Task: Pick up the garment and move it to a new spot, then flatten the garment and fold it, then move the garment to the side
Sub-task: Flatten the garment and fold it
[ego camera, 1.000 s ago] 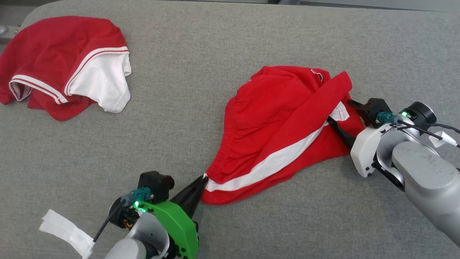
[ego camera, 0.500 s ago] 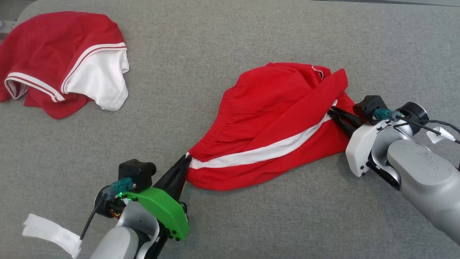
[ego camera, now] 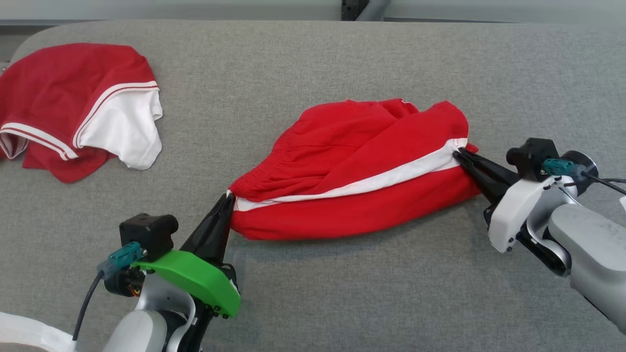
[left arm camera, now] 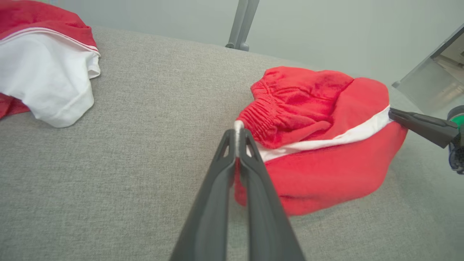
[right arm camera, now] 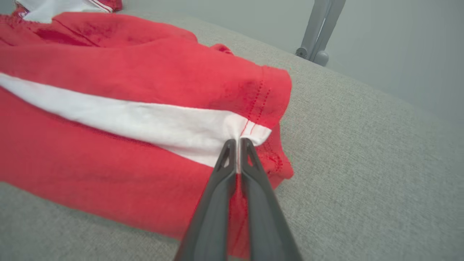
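Far out to the left of the left jaws, toward the back corner of the grey padded table [ego camera: 274, 63], a second red-and-white garment [ego camera: 78, 107] lies crumpled, well apart from everything else.

Next along is the left gripper [ego camera: 228, 197], the one with the green housing. Its two dark fingers are pressed together and pinch one end of the white stripe [ego camera: 362, 185], at the waistband corner of the red shorts [ego camera: 342, 146]. (Through the left wrist camera, a sliver of white cloth shows squeezed between the tips, with the gathered elastic just beyond them on the right.)

Rightward from those jaws the red shorts span the middle of the table, held between the two grippers. They are folded over lengthwise and bunched, with the stripe running as one line from the left pair of tips to the right pair. The lower red edge sags onto the table between them.

At the far end, the right gripper [ego camera: 457, 153] has its fingers closed tight on the other end of the stripe, right at the stitched leg hem. Red hem cloth sits just beside the tips on both sides.

Beyond both pairs of jaws, past the table's back edge, the foot of a grey stand post [ego camera: 364, 7] is in view.
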{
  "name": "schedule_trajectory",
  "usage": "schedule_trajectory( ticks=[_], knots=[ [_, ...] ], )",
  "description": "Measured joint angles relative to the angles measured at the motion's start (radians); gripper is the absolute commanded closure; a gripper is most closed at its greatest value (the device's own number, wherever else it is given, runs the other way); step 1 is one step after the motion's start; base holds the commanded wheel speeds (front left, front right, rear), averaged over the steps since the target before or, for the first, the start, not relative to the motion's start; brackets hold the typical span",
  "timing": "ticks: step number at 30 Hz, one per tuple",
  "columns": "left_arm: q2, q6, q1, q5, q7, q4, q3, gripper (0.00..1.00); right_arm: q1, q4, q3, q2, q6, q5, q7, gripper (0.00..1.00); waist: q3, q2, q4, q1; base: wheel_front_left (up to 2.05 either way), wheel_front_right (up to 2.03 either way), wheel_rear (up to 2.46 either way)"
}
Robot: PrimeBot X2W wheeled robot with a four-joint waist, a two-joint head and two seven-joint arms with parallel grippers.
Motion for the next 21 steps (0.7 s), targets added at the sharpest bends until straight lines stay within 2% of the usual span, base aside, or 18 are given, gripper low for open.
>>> schedule_trajectory(
  ticks=[3,11,16,19,21],
  knots=[
    [0.000,0.016,0.022,-0.021,0.009,-0.072,0.011,1.00,0.080,-0.118,-0.078,-0.051,0.000,0.020,-0.007,1.00,-0.026,0.0000,-0.017,0.0000,0.00,0.00,0.00],
    [-0.001,0.044,0.073,-0.053,0.035,-0.194,0.015,1.00,0.279,-0.346,-0.307,-0.107,0.000,-0.011,-0.010,1.00,-0.063,0.0000,-0.067,0.0000,0.00,0.00,0.00],
    [-0.021,0.062,0.140,-0.074,0.050,-0.245,-0.001,1.00,0.494,-0.453,-0.472,-0.097,0.000,-0.089,0.038,1.00,-0.076,0.0000,-0.094,0.0000,0.00,0.00,0.00],
    [-0.026,0.068,0.193,-0.081,0.037,-0.217,-0.015,1.00,0.616,-0.498,-0.554,-0.044,0.000,-0.138,0.066,1.00,-0.076,0.0000,-0.110,0.0000,0.00,0.00,0.00],
    [-0.027,0.049,0.213,-0.083,0.014,-0.166,-0.027,1.00,0.669,-0.491,-0.584,-0.011,0.000,-0.192,0.078,1.00,-0.070,0.0000,-0.119,0.0000,0.00,0.00,0.00]
  ],
)
